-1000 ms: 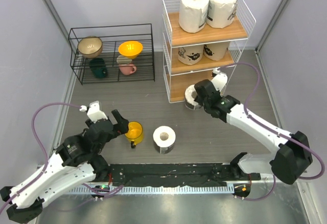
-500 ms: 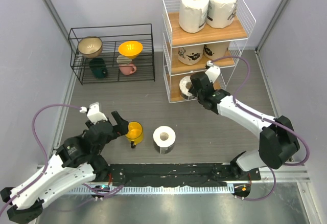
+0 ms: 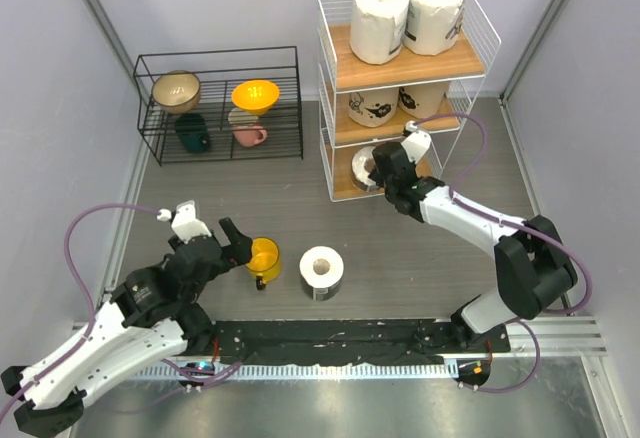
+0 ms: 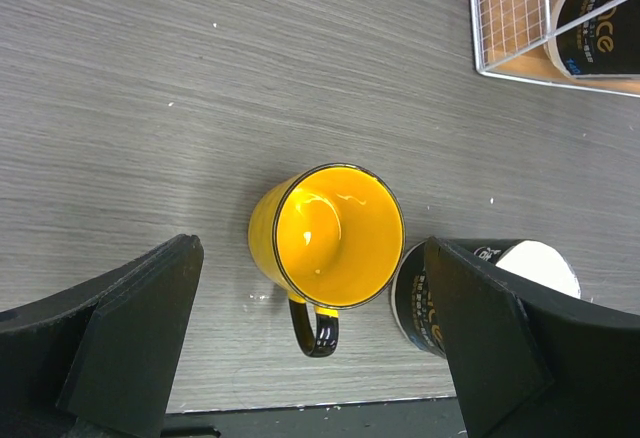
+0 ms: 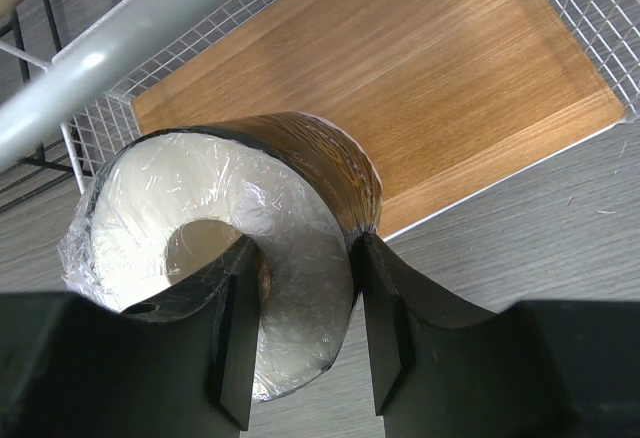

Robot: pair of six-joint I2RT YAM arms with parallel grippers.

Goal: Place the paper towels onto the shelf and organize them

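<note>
Paper towel roll [image 5: 150, 198], white paper under crinkled glossy film with a dark band, is clamped in my right pincer [image 5: 305, 333], one finger inside its hollow core, at the front edge of the bottom wooden board of the shelf [image 5: 420, 88]. Well away from the shelf, my left pincer [image 4: 310, 338] gapes, empty, near a glossy yellow mug [image 4: 330, 233].

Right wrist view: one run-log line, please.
right claw: gripping wrapped paper towel roll; roll: at lowest shelf board; left claw: open near yellow mug
</note>
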